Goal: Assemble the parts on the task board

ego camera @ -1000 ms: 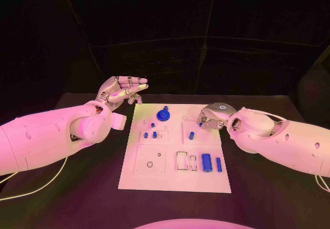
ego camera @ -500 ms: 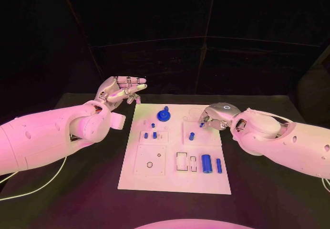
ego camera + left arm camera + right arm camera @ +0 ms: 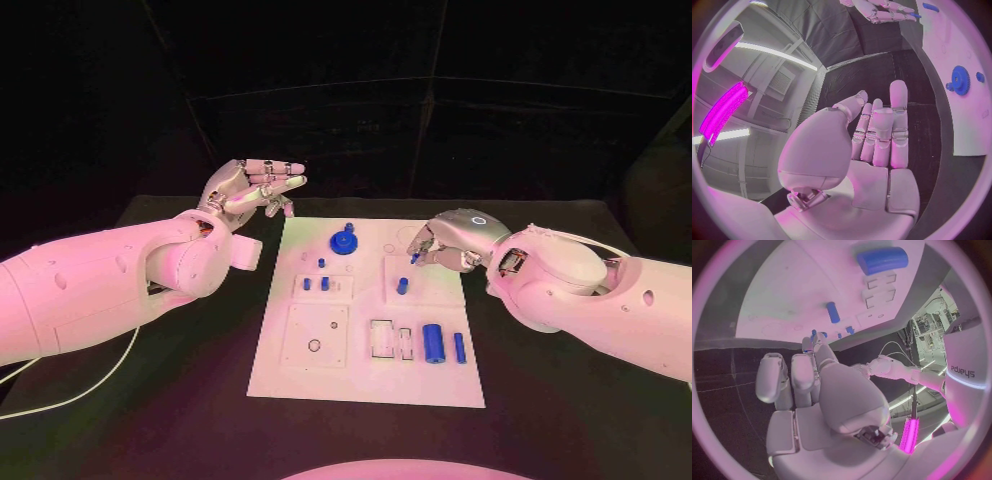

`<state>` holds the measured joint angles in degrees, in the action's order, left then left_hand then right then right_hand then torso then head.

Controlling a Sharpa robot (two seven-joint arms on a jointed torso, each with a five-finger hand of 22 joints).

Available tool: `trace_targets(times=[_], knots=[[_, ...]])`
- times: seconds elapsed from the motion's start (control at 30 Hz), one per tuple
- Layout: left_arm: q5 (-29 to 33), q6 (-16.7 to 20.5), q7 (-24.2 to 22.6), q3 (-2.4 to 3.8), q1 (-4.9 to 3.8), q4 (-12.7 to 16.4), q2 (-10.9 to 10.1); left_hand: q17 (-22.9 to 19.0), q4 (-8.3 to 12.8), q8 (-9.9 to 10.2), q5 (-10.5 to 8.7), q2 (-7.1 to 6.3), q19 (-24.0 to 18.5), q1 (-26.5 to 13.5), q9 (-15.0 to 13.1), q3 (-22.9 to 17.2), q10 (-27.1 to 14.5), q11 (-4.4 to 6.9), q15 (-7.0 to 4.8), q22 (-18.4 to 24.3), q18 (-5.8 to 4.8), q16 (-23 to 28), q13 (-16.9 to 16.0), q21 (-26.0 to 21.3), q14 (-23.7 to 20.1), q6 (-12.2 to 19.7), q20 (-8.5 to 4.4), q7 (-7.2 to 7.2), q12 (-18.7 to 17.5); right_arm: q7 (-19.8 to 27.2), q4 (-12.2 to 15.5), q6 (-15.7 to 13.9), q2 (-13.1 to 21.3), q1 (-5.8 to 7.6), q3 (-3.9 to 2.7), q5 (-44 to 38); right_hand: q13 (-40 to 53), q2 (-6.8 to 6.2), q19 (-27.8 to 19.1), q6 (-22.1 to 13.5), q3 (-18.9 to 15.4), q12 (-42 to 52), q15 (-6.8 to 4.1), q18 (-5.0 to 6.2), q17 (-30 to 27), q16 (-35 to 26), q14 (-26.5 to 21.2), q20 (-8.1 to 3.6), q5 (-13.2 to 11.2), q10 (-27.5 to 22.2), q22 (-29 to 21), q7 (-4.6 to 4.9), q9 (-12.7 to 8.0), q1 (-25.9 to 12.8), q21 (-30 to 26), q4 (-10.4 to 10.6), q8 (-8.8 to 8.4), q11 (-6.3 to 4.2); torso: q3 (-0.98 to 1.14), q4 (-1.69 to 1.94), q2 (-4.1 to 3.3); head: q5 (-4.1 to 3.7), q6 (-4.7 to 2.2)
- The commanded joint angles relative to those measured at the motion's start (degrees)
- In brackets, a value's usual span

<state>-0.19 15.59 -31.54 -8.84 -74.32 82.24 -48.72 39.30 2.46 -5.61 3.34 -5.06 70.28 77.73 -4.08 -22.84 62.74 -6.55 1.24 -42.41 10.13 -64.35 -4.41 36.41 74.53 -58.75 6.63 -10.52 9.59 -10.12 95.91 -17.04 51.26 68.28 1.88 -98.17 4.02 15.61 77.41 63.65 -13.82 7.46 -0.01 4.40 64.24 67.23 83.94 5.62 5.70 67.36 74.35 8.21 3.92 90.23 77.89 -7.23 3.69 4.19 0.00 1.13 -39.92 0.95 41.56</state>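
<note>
The right hand (image 3: pixel 450 240) pinches a small blue peg (image 3: pixel 415 258) above the far right of the white task board (image 3: pixel 369 375); the left hand (image 3: pixel 251 190) hovers beyond the board's far left corner, fingers apart, holding nothing

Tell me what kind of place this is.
Probably a robotics lab test cell: a black table under dark curtains, a white task board with small blue parts, and ceiling strip lights and ductwork in the left wrist view.

Probably a lab: black-curtained robot table (image 3: pixel 173 420).
</note>
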Motion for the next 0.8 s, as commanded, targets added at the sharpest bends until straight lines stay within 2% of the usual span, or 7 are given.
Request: trace_targets(times=[0.03, 0.27, 0.5, 0.6, 0.67, 0.8], knots=[[0.2, -0.64, -0.19, 0.04, -0.08, 0.0, 0.16, -0.08, 0.47, -0.17, -0.08, 0.12, -0.17, 0.53, 0.08, 0.0, -0.34, 0.1, -0.03, 0.09, 0.31, 0.07, 0.03, -0.35, -0.31, 0.44, 0.12, -0.1, 0.25, -0.09, 2.12, -2.19, 0.07, 0.26, -0.47, 0.23, -0.1, -0.39, 0.44, 0.5, 0.08, -0.27, -0.5, -0.32, 0.0, 0.21, 2.48, 0.11, 0.3, 0.41, 0.09, -0.04, 0.06, -0.31, 0.38, -0.36, 0.3, 0.02, -0.03, 0.05, -0.01, 0.26, -0.08], [0.2, -0.67, -0.18, 0.04, -0.08, 0.06, 0.29, -0.08, 0.47, -0.17, -0.08, 0.12, -0.17, 0.53, 0.08, 0.0, -0.34, 0.1, -0.03, 0.09, 0.31, 0.07, 0.03, -0.35, -0.31, 0.44, 0.12, -0.1, 0.25, 0.04, 4.77, -2.5, -0.83, 0.51, -0.97, 0.33, -0.11, -0.4, 0.48, 0.5, 0.15, -0.3, -0.49, -0.34, 0.01, 0.28, 2.48, 0.11, 0.43, 0.41, 0.16, -0.03, 0.06, -0.32, 0.43, -0.47, 0.3, 0.03, -0.07, 0.11, -0.06, 0.79, -0.12], [0.2, -0.69, -0.18, 0.04, -0.08, 0.17, 0.43, -0.08, 0.47, -0.17, -0.08, 0.12, -0.17, 0.53, 0.08, 0.0, -0.34, 0.1, -0.03, 0.09, 0.31, 0.07, 0.03, -0.35, -0.31, 0.44, 0.12, -0.1, 0.25, 0.47, 4.66, -1.73, -4.16, 0.53, -1.01, 0.86, -0.12, -0.41, 0.46, 0.49, 0.26, -0.35, -0.48, -0.33, -0.07, 0.3, 2.46, 0.12, 0.63, 0.41, 0.14, 0.0, 0.05, -0.36, 0.41, -0.64, 0.28, 0.06, -0.12, 0.0, -0.09, 2.35, 0.28], [0.2, -0.75, -0.18, 0.04, -0.08, 0.31, 0.49, -0.08, 0.47, -0.17, -0.08, 0.12, -0.17, 0.53, 0.08, 0.0, -0.34, 0.1, -0.03, 0.09, 0.31, 0.07, 0.03, -0.35, -0.31, 0.44, 0.12, -0.1, 0.25, 0.88, 3.81, -1.25, -6.09, 0.4, -0.93, 0.92, -0.13, -0.41, 0.45, 0.48, 0.28, -0.36, -0.48, -0.33, -0.1, 0.28, 2.46, 0.12, 0.65, 0.41, 0.12, 0.02, 0.05, -0.37, 0.4, -0.66, 0.28, 0.07, -0.06, 0.02, -0.14, 3.23, 0.58], [0.2, -0.77, -0.17, 0.04, -0.08, 0.4, 0.58, -0.08, 0.47, -0.17, -0.08, 0.12, -0.17, 0.53, 0.08, 0.0, -0.34, 0.1, -0.03, 0.09, 0.31, 0.07, 0.03, -0.35, -0.31, 0.44, 0.12, -0.1, 0.25, 1.27, 2.78, -0.82, -7.9, -0.06, -0.71, 0.83, -0.14, -0.41, 0.44, 0.44, 0.33, -0.4, -0.46, -0.33, -0.17, 0.26, 2.44, 0.12, 0.72, 0.37, 0.12, 0.05, 0.04, -0.41, 0.4, -0.73, 0.25, 0.09, -0.05, -0.02, -0.12, 4.08, 0.91], [0.2, -0.85, -0.15, 0.04, -0.09, 0.56, 0.74, -0.11, 0.58, -0.19, -0.07, 0.17, -0.16, 0.67, 0.08, -0.02, -0.48, 0.07, 0.0, 0.1, 0.3, 0.06, 0.03, -0.37, -0.34, 0.52, 0.14, -0.14, 0.34, 1.93, 1.34, -0.36, -10.16, -0.63, 0.64, 0.44, -0.16, -0.39, 0.44, 0.37, 0.41, -0.46, -0.44, -0.33, -0.2, 0.3, 2.43, 0.13, 0.81, 0.31, 0.13, 0.09, 0.02, -0.44, 0.4, -0.84, 0.21, 0.12, -0.07, 0.11, -0.09, 4.77, 1.45]])
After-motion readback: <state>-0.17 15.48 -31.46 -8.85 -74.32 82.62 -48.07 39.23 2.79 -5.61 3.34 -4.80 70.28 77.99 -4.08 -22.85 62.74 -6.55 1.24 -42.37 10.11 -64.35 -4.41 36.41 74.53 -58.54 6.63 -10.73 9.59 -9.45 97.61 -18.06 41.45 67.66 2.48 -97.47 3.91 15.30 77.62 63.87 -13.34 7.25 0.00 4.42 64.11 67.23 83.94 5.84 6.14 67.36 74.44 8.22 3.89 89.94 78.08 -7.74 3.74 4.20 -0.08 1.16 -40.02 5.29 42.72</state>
